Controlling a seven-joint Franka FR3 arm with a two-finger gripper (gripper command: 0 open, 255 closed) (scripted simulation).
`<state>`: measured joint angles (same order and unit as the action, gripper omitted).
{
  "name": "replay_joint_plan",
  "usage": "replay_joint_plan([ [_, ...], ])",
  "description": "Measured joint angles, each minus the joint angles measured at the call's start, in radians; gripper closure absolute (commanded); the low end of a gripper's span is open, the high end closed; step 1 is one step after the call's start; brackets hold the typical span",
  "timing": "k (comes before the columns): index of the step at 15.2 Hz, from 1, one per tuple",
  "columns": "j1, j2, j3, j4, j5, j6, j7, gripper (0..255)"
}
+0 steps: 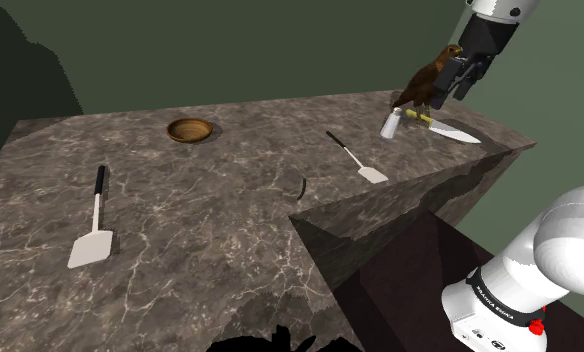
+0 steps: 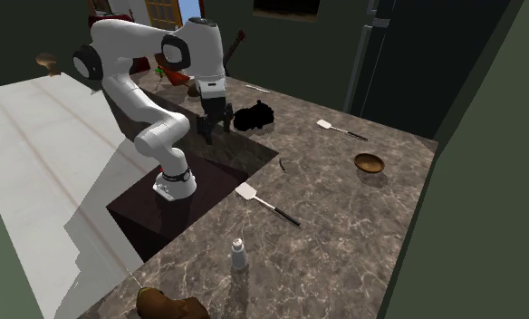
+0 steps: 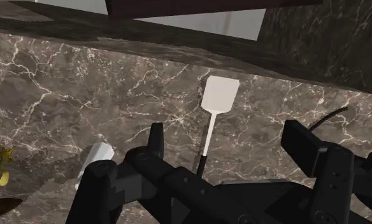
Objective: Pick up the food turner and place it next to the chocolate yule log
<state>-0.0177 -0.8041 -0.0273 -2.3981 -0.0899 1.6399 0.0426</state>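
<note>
Two white-headed food turners with black handles lie on the marble counter. One turner lies near a white shaker. My gripper hangs open high above it, holding nothing; its fingers stand wide apart, either side of the handle. The other turner lies far off at the shoulder view's left. A black lumpy object, possibly the yule log, sits at the counter's edge near the stand.
A brown bird figure and a knife stand by the shaker. A wooden bowl sits at the back. A thin dark curved piece lies near the counter's notch, where the stand sits.
</note>
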Motion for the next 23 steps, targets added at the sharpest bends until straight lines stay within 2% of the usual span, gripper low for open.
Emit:
replay_joint_plan([
  [3, -0.001, 0.026, 0.000, -0.018, 0.004, 0.043, 0.011, 0],
  [12, -0.008, 0.270, 0.000, -0.075, 0.028, 0.350, 0.087, 0],
  [19, -0.009, 0.534, -0.003, -0.030, 0.053, 0.577, 0.136, 0],
  [23, -0.010, 0.668, -0.006, 0.017, 0.067, 0.669, 0.151, 0],
])
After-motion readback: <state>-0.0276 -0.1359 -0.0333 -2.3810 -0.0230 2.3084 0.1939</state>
